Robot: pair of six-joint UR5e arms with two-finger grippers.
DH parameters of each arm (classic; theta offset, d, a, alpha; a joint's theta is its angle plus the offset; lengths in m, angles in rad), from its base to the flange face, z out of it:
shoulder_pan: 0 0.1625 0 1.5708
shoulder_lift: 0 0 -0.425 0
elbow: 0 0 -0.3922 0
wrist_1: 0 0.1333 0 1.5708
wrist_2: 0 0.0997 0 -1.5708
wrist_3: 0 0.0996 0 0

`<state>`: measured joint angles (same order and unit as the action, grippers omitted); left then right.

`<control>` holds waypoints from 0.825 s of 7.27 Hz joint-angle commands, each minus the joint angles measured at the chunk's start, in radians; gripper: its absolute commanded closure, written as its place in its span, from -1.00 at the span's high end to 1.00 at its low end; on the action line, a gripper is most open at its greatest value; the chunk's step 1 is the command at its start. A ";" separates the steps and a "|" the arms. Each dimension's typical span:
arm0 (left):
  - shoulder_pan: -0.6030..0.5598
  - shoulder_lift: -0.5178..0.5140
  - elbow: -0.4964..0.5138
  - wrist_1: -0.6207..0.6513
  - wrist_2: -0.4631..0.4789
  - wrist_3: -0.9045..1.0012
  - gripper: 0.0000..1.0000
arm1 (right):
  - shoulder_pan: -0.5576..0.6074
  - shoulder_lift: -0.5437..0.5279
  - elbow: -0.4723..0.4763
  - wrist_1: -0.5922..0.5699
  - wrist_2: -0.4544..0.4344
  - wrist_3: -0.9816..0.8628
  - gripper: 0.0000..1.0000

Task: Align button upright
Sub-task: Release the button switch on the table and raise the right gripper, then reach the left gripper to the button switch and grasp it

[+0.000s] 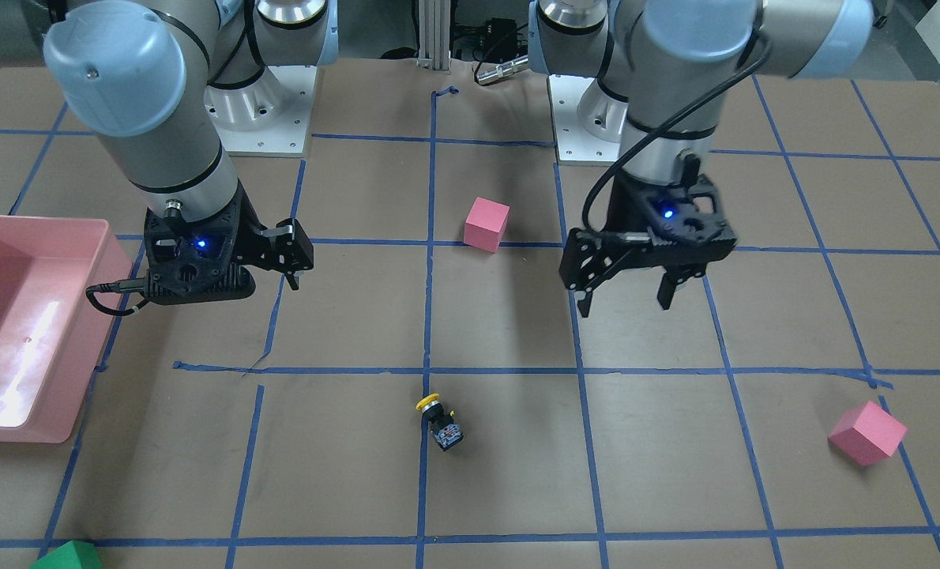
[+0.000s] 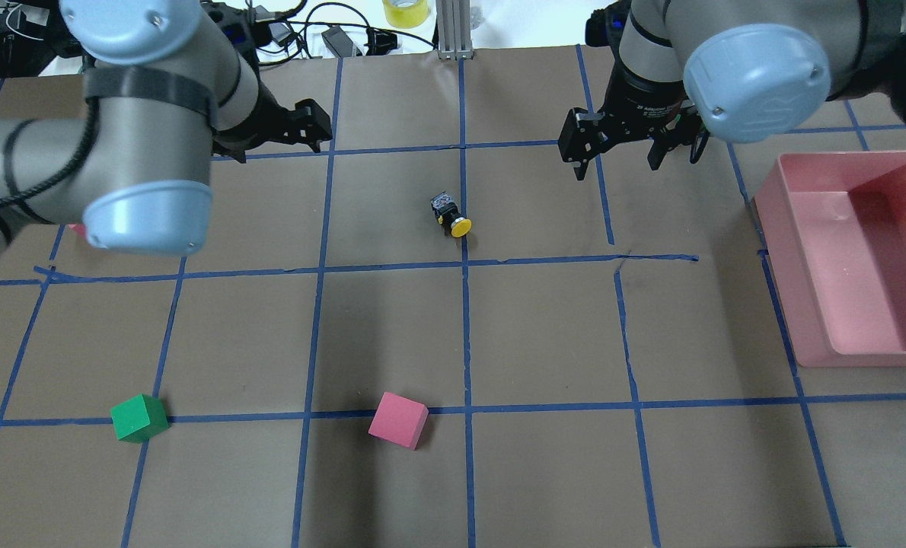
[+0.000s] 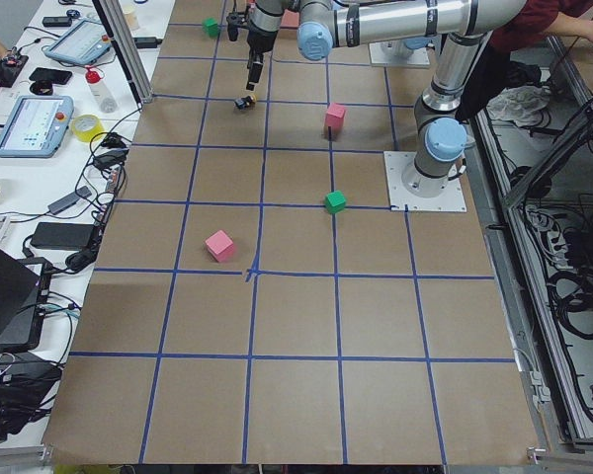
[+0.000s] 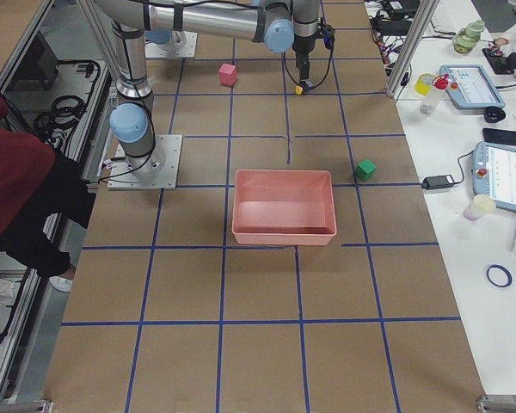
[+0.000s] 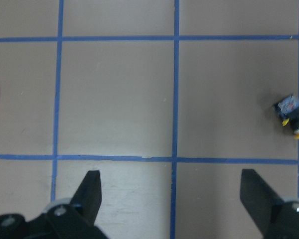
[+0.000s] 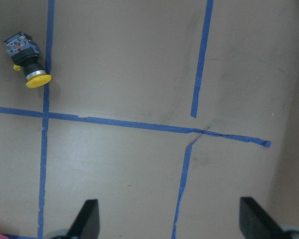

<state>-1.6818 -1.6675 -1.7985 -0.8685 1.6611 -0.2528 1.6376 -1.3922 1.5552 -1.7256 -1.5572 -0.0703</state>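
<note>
The button lies on its side on the brown table, its yellow cap toward the robot and its black-and-silver base away from it. It also shows in the overhead view, at the right edge of the left wrist view and at the top left of the right wrist view. My left gripper hovers open and empty, off to one side of the button. My right gripper hovers open and empty on the other side. Neither touches the button.
A pink bin stands on the robot's right side. One pink cube and a green cube sit nearer the robot. Another pink cube lies on the robot's far left. Blue tape lines grid the table.
</note>
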 commanded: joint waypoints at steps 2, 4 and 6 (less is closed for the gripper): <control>-0.209 -0.147 -0.051 0.202 0.173 -0.363 1.00 | -0.093 -0.017 -0.012 0.082 -0.004 -0.091 1.00; -0.303 -0.278 -0.074 0.423 0.254 -0.532 1.00 | -0.096 -0.031 -0.012 0.090 -0.015 -0.091 1.00; -0.383 -0.427 -0.023 0.498 0.363 -0.633 1.00 | -0.096 -0.037 -0.007 0.092 -0.089 -0.126 1.00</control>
<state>-2.0136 -2.0046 -1.8523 -0.4282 1.9636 -0.8040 1.5424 -1.4255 1.5439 -1.6360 -1.6080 -0.1705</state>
